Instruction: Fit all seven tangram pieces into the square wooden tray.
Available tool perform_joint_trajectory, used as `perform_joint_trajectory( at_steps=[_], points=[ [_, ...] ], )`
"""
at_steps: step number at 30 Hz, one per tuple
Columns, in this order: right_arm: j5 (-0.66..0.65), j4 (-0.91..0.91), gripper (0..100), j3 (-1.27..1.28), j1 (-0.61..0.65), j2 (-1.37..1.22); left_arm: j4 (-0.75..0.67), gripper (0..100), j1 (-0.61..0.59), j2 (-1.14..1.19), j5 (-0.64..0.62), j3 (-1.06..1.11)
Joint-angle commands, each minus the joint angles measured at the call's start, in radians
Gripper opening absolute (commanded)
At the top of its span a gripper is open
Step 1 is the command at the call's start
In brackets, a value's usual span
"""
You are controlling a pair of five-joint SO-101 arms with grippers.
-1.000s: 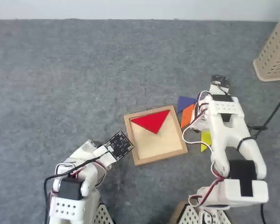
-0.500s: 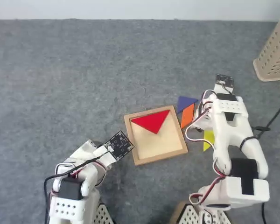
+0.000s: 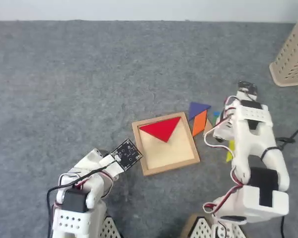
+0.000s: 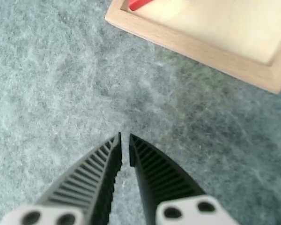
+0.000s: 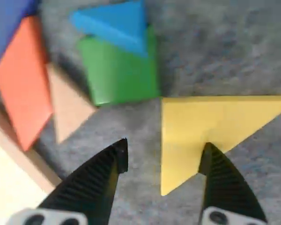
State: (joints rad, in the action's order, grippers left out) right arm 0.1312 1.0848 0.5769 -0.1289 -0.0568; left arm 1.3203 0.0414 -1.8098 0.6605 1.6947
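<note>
We find the red triangle (image 3: 161, 130) inside the tray (image 3: 172, 166), at its far edge. The yellow triangle (image 5: 210, 122) lies on the carpet (image 3: 89, 74) beside the tray, under the partly open right gripper (image 5: 165, 143). The left gripper (image 4: 125, 137), nearly closed and empty, sits near the tray.

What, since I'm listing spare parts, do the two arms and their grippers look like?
The left arm and right arm have chunky white shells with black motor blocks and thin red, white and black wires looping between joints. Each carries a small black camera board. The left gripper and right gripper have black, ribbed, tapering fingers on white bases with screw holes.
</note>
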Motion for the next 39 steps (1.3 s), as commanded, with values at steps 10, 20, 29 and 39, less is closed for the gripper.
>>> perform_joint_trajectory(
  at_steps=[10, 20, 29, 39],
  points=[
    [-0.017, 0.012, 27.5, -0.009, -0.196, -0.071, 0.005, 3, 0.003, -0.017, 0.011, -0.010],
    [-0.008, 0.116, 27.5, -0.084, -0.335, 0.119, 0.005, 3, 0.003, -0.017, 0.011, -0.010],
    [-0.006, -0.022, 27.6, -0.054, -0.340, 0.048, 0.005, 3, 0.005, -0.017, 0.011, -0.010],
    [-0.017, -0.018, 27.5, -0.130, -0.340, -0.148, 0.005, 3, 0.005, -0.017, 0.011, -0.010]
  ],
)
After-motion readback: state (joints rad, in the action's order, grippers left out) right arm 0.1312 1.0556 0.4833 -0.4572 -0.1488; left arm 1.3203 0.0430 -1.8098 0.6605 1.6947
